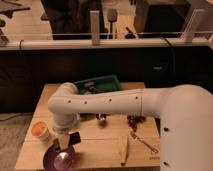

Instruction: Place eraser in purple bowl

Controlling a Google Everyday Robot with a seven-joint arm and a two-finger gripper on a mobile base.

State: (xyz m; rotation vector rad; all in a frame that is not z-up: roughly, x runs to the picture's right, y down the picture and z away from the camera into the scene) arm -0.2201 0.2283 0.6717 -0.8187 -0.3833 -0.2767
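Note:
The purple bowl (59,159), small and round with a dark rim and a paler shiny centre, sits at the front left corner of the wooden table (100,145). My gripper (65,143) points straight down, directly over the bowl's far rim and well above it. A small dark block (74,137) shows at the gripper's right side. I cannot tell whether it is the eraser or part of the gripper. My white arm (110,104) reaches in from the right and hides the middle of the table.
A white cup with orange contents (40,131) stands just left of the gripper. A green tray (98,84) is at the back. A yellow stick-like item (124,150), a fork (142,142) and a dark cluster (135,120) lie to the right.

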